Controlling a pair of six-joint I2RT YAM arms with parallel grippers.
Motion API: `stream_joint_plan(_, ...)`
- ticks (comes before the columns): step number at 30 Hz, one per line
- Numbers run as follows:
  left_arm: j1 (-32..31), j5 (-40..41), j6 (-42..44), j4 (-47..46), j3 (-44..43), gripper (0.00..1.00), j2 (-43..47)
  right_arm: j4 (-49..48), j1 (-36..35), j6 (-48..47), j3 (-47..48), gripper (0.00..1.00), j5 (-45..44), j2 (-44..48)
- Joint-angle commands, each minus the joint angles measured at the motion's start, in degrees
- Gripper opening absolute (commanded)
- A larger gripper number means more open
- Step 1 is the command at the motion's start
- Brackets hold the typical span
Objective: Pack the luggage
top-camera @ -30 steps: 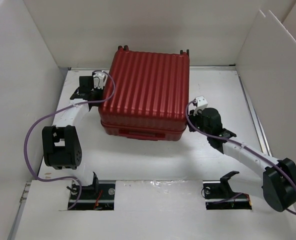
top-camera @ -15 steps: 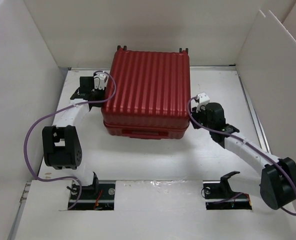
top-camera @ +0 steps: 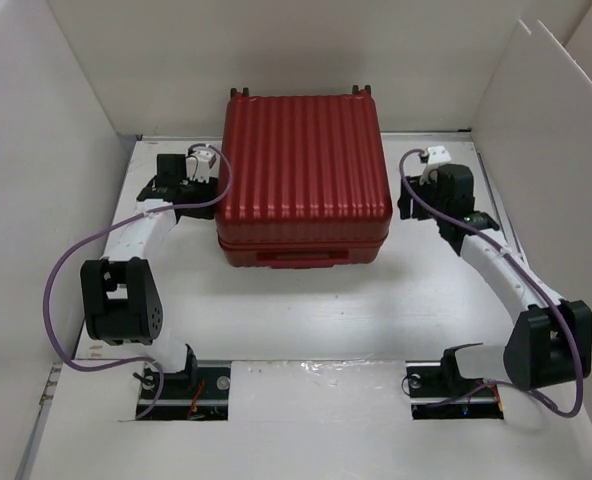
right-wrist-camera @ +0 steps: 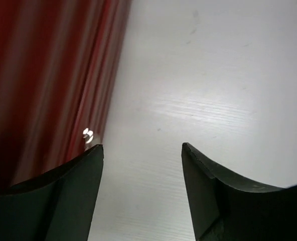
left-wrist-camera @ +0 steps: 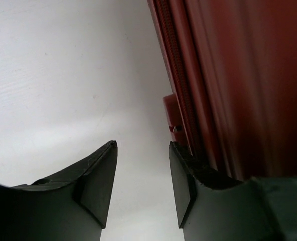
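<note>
Luggage (top-camera: 304,180) lies flat and shut in the middle of the white table (top-camera: 306,310), ribbed lid up and its small black wheels (top-camera: 241,93) at the far edge. The step in hand looks like the finish: both halves are together and an arm stands on either flank, as if squaring the case or checking its closure. The left tool (left-wrist-camera: 141,145) sits low beside the case's left wall, jaws apart and empty, with the zipper seam (left-wrist-camera: 176,80) running just past its inner finger. That finger may be touching the shell, though the close, blurred view does not settle it. The right tool (right-wrist-camera: 142,148) is parted too, holding nothing, just beside the right wall.

The shell is glossy dark red hard plastic, moulded in straight parallel ridges with rounded corners. It should slide readily on the smooth table. Any next push therefore calls for even pressure from both sides, kept low on the walls, so the case does not swivel.
</note>
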State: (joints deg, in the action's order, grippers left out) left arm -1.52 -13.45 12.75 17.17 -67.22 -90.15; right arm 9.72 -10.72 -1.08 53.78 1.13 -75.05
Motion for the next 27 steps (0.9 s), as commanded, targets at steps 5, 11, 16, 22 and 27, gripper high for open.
stream_joint_plan(5,6.52,0.18,-0.18,5.67,-5.63,0.51,4.72,12.51,5.36,1.79,13.01,0.71,-9.21,3.85)
stream_joint_plan(11,14.24,4.83,-1.42,9.64,-7.76,0.62,7.52,17.53,8.16,1.69,14.60,0.97,-9.21,9.30)
stream_joint_plan(16,20.32,6.16,-0.89,9.64,-3.10,0.69,11.57,21.12,8.79,5.19,13.98,1.00,-13.33,15.00)
stream_joint_plan(22,22.17,9.58,2.28,9.64,1.91,0.74,15.70,23.07,8.79,6.62,12.75,1.00,-16.51,19.93)
stream_joint_plan(27,22.17,8.71,3.33,10.25,3.58,0.76,18.86,22.55,8.79,7.32,9.25,1.00,-15.19,24.85)
